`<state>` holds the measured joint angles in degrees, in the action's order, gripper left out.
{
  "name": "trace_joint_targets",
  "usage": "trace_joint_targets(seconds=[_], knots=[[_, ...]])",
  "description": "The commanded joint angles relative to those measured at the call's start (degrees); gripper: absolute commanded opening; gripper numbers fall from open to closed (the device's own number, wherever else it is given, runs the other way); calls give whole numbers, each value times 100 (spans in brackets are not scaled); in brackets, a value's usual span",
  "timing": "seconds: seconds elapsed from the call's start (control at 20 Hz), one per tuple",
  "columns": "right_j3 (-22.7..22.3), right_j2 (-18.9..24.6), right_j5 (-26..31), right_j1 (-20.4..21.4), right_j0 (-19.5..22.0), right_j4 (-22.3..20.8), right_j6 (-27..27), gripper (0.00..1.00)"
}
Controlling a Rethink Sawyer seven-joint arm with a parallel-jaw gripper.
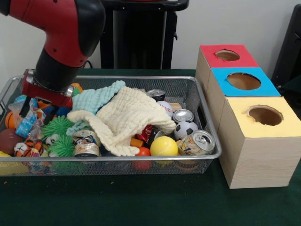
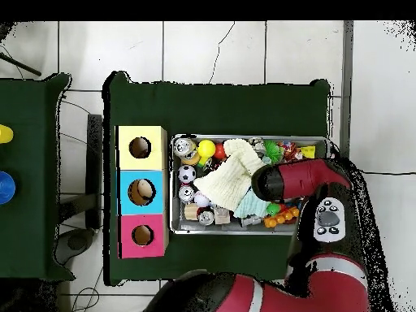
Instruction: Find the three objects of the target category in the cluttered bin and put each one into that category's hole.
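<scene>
Gripper (image 1: 29, 104) is down in the cluttered bin (image 1: 141, 157) at its picture-left end in the front view; we can't tell if it's apart or together. Front edge: yellow ball (image 1: 163, 146), can (image 1: 197, 142). Mid: cream cloth (image 1: 129, 117). Behind it: mint cloth (image 1: 96, 98). We see a blue packet just under the gripper.

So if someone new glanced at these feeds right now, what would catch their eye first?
Probably the red and black arm reaching down into the left end of the wire bin in the front view; its jaws are hidden among the toys. Next, the cream waffle cloth draped over the bin's middle, and the three boxes with red, blue and yellow holed tops beside the bin.
</scene>
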<state>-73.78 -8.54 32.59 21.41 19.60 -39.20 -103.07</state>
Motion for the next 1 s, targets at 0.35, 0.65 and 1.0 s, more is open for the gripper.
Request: trace_joint_targets(seconds=[0.35,0.65,1.0], knots=[[-795,-42,-665,-341,8,602,-1590,100],[-933,-82,-870,-379,17,758,-1560,100],[-1249,-63,-1186,-288,121,954,-1447,100]])
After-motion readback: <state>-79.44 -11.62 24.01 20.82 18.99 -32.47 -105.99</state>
